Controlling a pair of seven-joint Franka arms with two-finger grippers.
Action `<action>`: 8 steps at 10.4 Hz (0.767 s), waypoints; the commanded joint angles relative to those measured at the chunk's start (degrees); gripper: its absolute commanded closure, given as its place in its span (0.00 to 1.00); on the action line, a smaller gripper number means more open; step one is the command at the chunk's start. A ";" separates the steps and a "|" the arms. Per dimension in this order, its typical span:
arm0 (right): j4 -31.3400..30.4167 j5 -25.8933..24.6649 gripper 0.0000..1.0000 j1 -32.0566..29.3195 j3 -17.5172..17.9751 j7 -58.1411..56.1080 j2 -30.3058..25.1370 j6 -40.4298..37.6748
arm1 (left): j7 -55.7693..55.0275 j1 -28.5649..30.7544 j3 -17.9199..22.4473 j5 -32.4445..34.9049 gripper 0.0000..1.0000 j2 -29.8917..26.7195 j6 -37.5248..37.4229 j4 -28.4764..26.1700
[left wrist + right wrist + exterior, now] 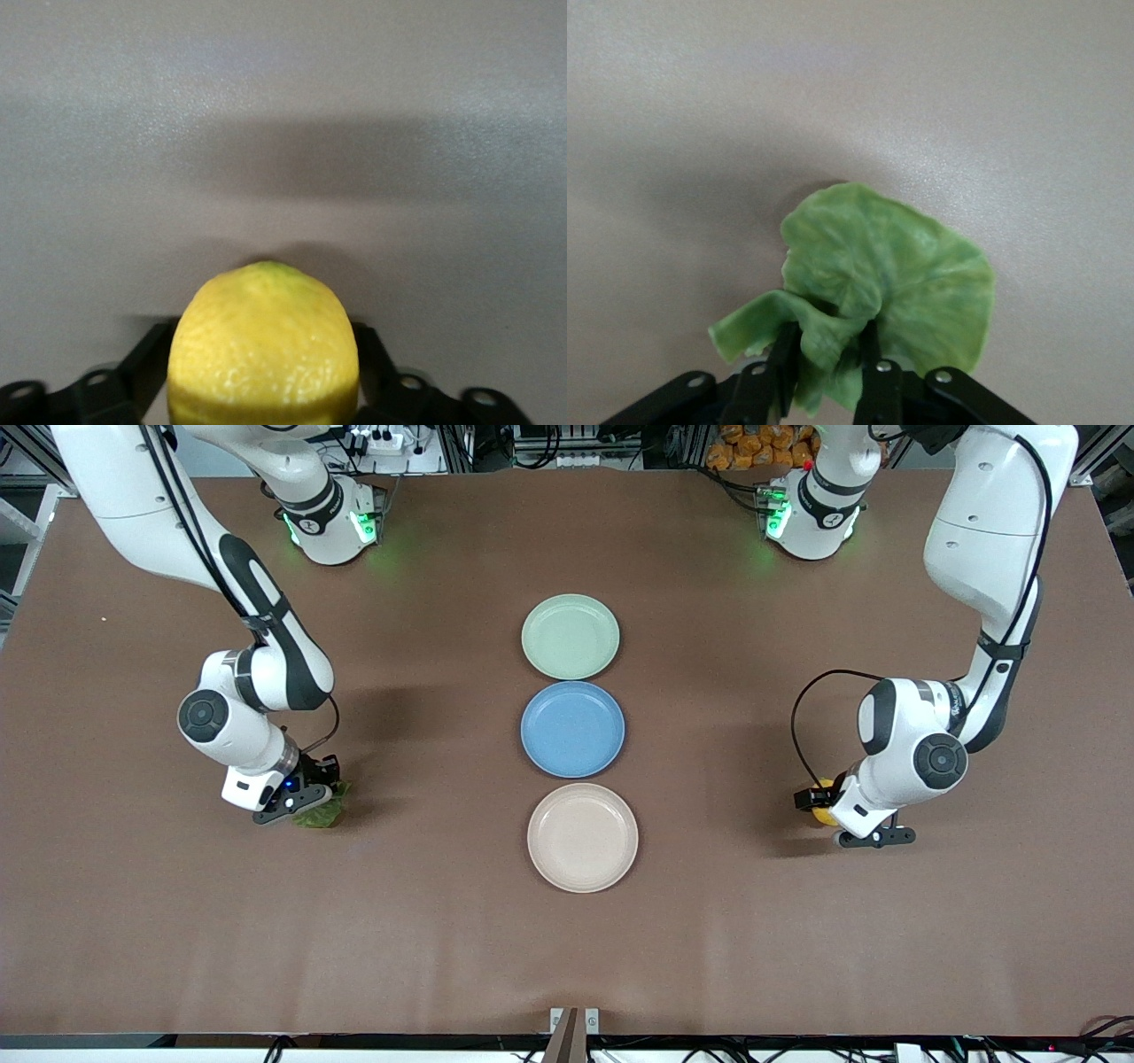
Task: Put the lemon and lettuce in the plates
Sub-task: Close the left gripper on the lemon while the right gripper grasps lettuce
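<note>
**Both grippers closing on their items, plates bare**

Nearest the front camera sits the beige plate [582, 837], then the blue plate [572, 729], then the mint plate [570, 636].

The front view half hides both items. The left gripper [266, 390] closes on the lemon [264, 345], long axis pointing away from the wrist. The right gripper [826, 372] closes on the lettuce [895, 283] at its bunched edge, leaf fanning outward.

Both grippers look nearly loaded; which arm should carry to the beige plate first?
Either: the left gripper is closing on the lemon, the right gripper on the lettuce; the beige plate lies between them.
</note>
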 commanded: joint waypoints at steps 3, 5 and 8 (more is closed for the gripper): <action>0.34 0.00 1.00 -0.11 -0.06 -0.72 -1.98 -1.17 | 0.98 -1.09 0.22 -0.21 0.54 -0.53 0.20 0.44; 0.42 0.00 1.00 -0.28 -0.06 -0.72 -4.35 -4.50 | 0.63 -2.06 0.31 0.14 0.54 -0.62 -2.78 2.89; 0.77 0.00 1.00 -0.10 -0.06 -0.46 -7.34 -10.47 | 0.19 -3.20 0.14 -0.20 0.54 -1.50 -9.63 9.47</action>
